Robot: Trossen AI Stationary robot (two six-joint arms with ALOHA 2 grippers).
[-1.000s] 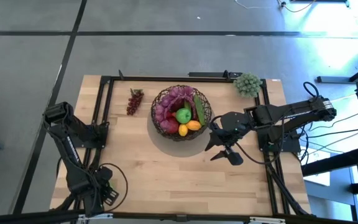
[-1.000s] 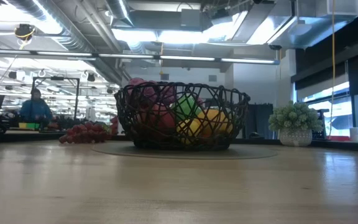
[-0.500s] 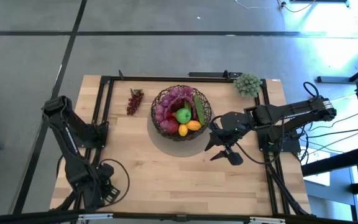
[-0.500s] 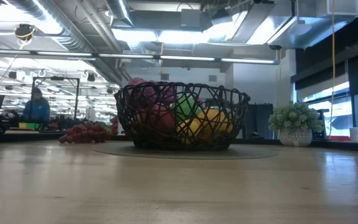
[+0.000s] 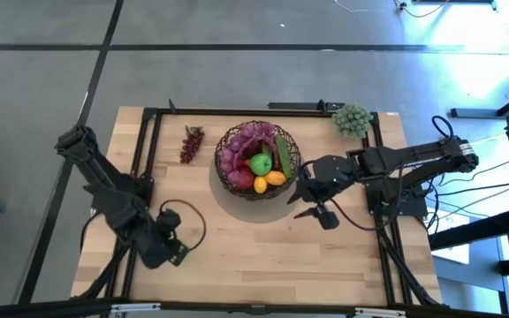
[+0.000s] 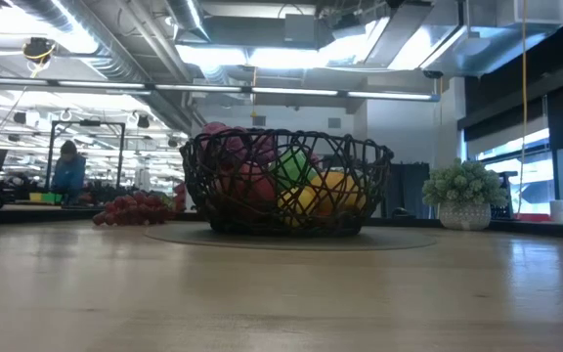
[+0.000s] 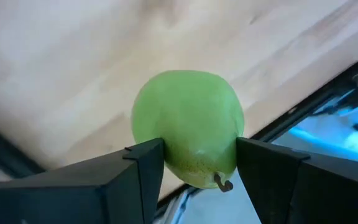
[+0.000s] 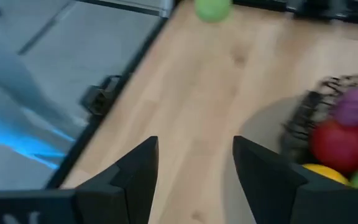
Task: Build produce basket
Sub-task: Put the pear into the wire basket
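Observation:
The brown wire basket [image 5: 257, 159] stands at the table's far middle, holding purple grapes, a red apple, a green apple, a lemon and a cucumber; the low view shows the basket [image 6: 286, 181] too. A red grape bunch [image 5: 191, 144] lies on the wood to its left. My left gripper [image 5: 171, 250] hovers near the table's near left part, shut on a green pear [image 7: 188, 124]. My right gripper [image 5: 313, 207] is open just right of the basket, touching nothing. In the right wrist view the right gripper [image 8: 194, 152] looks over bare wood, with the basket [image 8: 344, 127] beside it. My left gripper pinches the green pear between its two fingers, one finger [image 7: 143, 165] on each flank [image 7: 166, 149]. The stem end [image 7: 222, 182] points back toward the wrist. The pear's rounded far half sticks out past the fingertips, with the table's wood behind it.
A pale green bumpy cluster in a pot [image 5: 352, 119] stands at the far right corner. A black frame rail [image 5: 153, 150] runs round the table's edges. Bare wood stretches along the near half between the two arms. A person [image 6: 66, 168] stands far back in the room.
My left arm has swung in from the near left corner, carrying its gripper and the green pear toward the table's right and a little farther in. My right gripper has shifted slightly toward the basket.

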